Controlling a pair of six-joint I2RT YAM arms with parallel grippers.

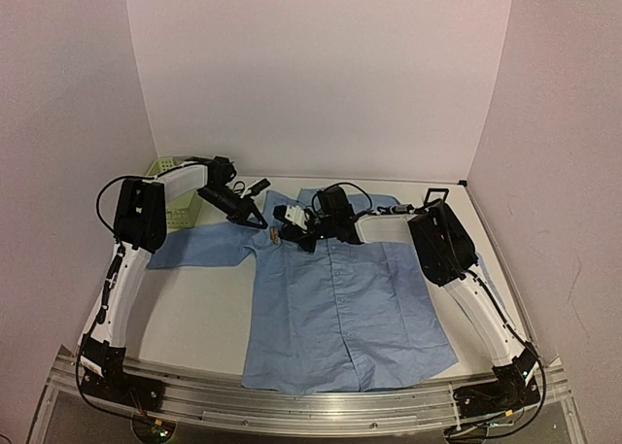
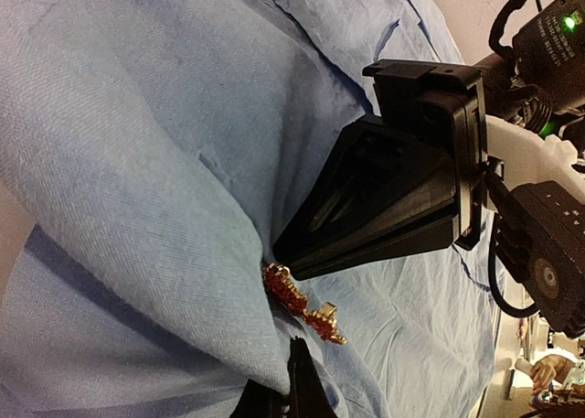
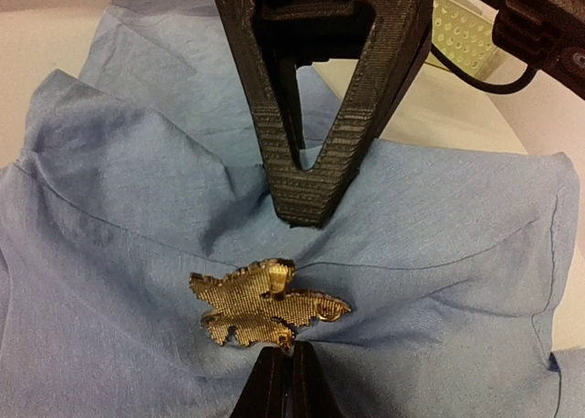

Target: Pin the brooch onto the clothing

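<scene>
Blue shirt (image 1: 340,308) lies spread on the worktop (image 1: 204,308). By one shoulder the closed left tool (image 3: 297,212) pinches up a fold, likely to steady the cloth. Just right sits the gold brooch (image 3: 265,304), its edge apparently nipped by the closed right tool (image 2: 279,251) for pinning.

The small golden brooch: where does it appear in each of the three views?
Top external: small golden brooch left of centre, on the upper part of the light blue fabric shirt.
Left wrist: lower centre, beside a fold.
Right wrist: lower centre.
Shared landmark: the blue shirt under it.
</scene>
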